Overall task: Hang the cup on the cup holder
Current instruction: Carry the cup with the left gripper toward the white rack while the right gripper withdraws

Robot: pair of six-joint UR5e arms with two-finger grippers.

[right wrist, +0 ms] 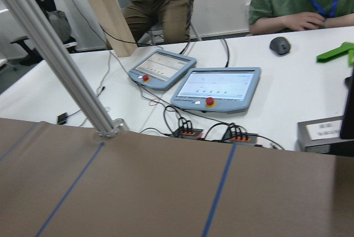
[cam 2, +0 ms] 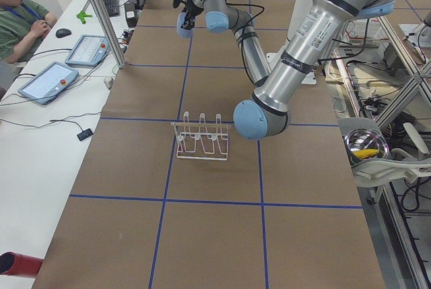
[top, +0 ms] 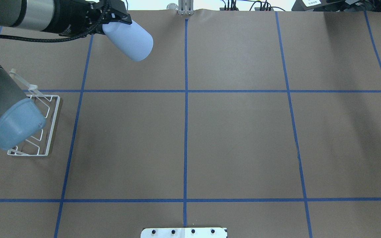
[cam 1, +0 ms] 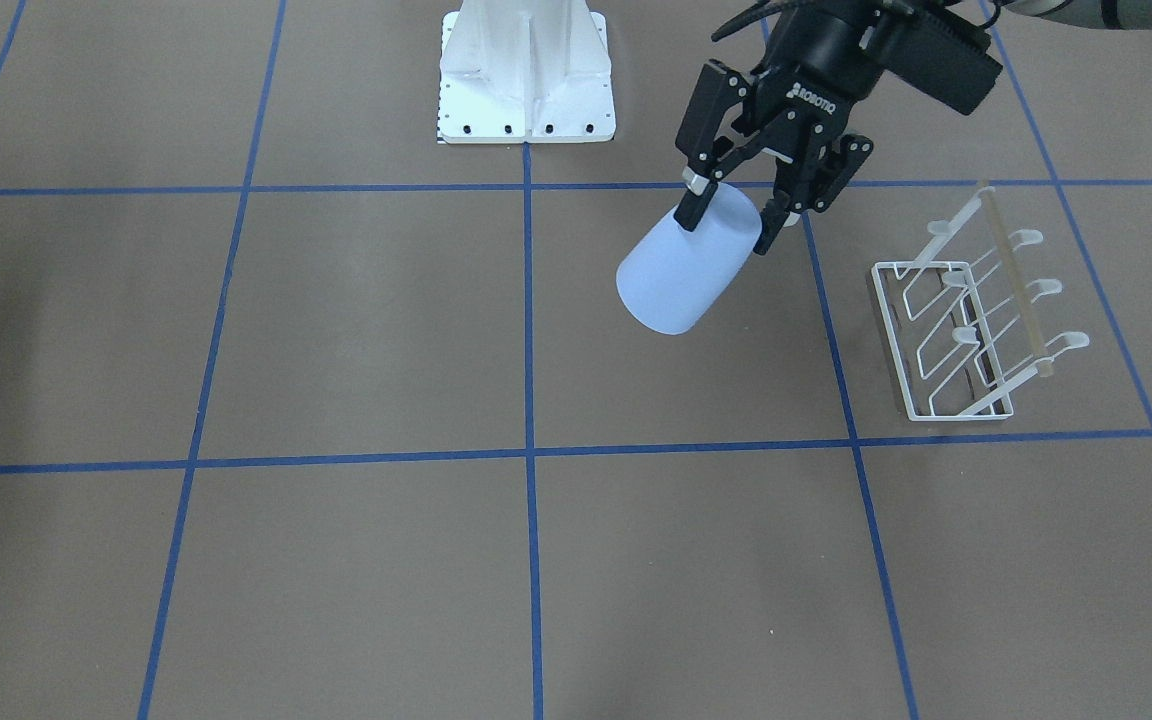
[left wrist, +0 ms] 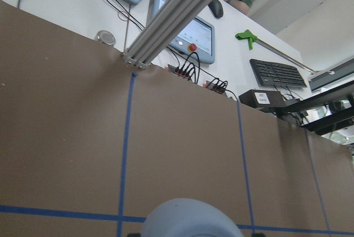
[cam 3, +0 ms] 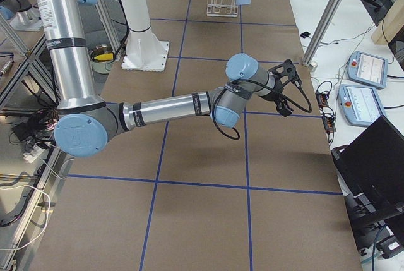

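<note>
My left gripper [cam 1: 729, 220] is shut on the pale blue cup [cam 1: 684, 275], one finger on each side of its end. It holds the cup tilted and off the table, near the far edge in the overhead view [top: 129, 39]. The cup's end shows at the bottom of the left wrist view [left wrist: 191, 220]. The white wire cup holder [cam 1: 966, 320] stands on the table apart from the cup, with nothing on its prongs. In the overhead view the cup holder [top: 50, 125] is partly hidden by my left arm. My right gripper [cam 3: 289, 88] shows only in the exterior right view, and it is open.
The white robot base plate [cam 1: 526, 100] sits at the robot's side of the table. My left arm's blue elbow cap [top: 15, 127] hangs beside the rack. An aluminium post [left wrist: 166, 21], tablets and seated people [cam 2: 20, 13] are beyond the table's far edge.
</note>
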